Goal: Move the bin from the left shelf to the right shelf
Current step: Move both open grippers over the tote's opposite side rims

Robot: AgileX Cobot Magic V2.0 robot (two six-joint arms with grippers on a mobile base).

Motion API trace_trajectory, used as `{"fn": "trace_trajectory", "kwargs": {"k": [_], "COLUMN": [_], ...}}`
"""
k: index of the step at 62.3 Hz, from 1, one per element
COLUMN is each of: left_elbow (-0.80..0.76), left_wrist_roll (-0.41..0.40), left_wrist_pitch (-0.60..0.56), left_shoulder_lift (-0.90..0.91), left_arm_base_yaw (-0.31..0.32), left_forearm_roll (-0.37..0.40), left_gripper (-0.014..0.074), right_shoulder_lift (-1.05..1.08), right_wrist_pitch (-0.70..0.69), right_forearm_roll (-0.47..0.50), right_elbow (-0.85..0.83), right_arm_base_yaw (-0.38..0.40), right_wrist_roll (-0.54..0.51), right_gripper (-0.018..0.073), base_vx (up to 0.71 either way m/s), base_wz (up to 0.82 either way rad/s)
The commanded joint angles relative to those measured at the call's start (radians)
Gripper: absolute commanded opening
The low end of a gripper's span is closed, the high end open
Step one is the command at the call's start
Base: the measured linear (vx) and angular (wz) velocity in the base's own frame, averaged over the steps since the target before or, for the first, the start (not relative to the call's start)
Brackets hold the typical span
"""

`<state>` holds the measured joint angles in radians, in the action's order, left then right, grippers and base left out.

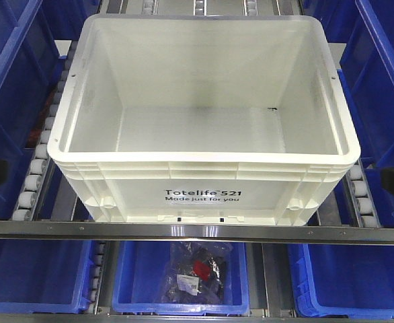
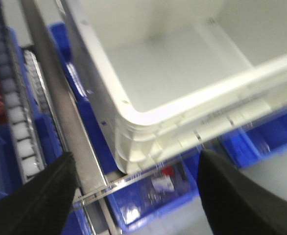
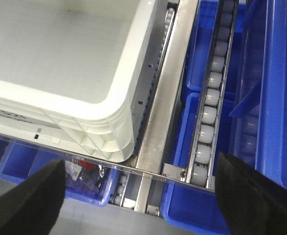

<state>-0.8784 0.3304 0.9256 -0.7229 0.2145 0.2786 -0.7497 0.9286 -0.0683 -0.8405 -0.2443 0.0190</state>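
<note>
Holding both arms spread and empty, I start at my left end effector (image 2: 136,161): its two black fingers (image 2: 35,196) stand far apart with nothing between them, and the bin (image 2: 182,73) shows its near left corner at about twelve to one o'clock from that gap, close but untouched. My right end effector (image 3: 141,161) gapes just as wide and grips nothing; from it the tote's near right corner sits at roughly ten o'clock, also apart. So the load lies between my two arms. Neither looks clearly nearer, though I judge the left more squarely lined up on its corner. The tote stands upright and empty on the roller worktop (image 1: 35,168), close behind the metal front rail (image 1: 197,231), its long axis running nine to three o'clock in the front view. The lettering (image 1: 202,196) facing me reads "Totelife 521" above "Made just for you". Blue bins (image 1: 9,101) flank it, and one at six o'clock holds bagged items (image 1: 193,276) whose print I cannot read.
</note>
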Motion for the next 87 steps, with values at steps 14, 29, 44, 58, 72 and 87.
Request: {"fn": "trace_trajectory", "kwargs": {"k": [14,29,44,58,72,87], "left_elbow": [-0.166,-0.303,-0.356,-0.446,-0.552,-0.604], "left_wrist_roll": [-0.178,-0.299,-0.323,-0.401,-0.562,-0.582], "left_wrist_pitch": [-0.057,-0.075,-0.126,-0.075,-0.004,0.0], "left_shoulder_lift": [-0.264,-0.474,-0.563,-0.682,-0.82,-0.869], "left_arm_base_yaw": [0.07,0.07,0.07,0.072,0.116,0.119], "left_forearm_roll": [-0.195,-0.241,-0.195,-0.204,-0.356,-0.359], "left_gripper": [0.0504,0.0504,0.0504,0.0504,0.0504,0.0504], "right_shoulder_lift": [-0.219,-0.393,-0.511,-0.594,-0.669,-0.734], "right_wrist_pitch": [-0.05,-0.037,-0.044,-0.044,-0.044,-0.036], "right_forearm_roll": [0.001,-0.003,-0.002,-0.002,-0.003,-0.008], "right_elbow": [-0.141,-0.247,-0.346,-0.409,-0.465,-0.517], "right_arm_base_yaw": [-0.005,-0.005,-0.005,-0.005,-0.005,-0.005], "right_wrist_roll": [0.031,0.106,0.131,0.132,0.151,0.181], "right_gripper": [0.0627,0.0614,0.0602,0.0596,0.0594,0.0594], "base_vx": [0.0,0.0,0.0,0.0,0.0,0.0], "base_wz": [0.0,0.0,0.0,0.0,0.0,0.0]}}
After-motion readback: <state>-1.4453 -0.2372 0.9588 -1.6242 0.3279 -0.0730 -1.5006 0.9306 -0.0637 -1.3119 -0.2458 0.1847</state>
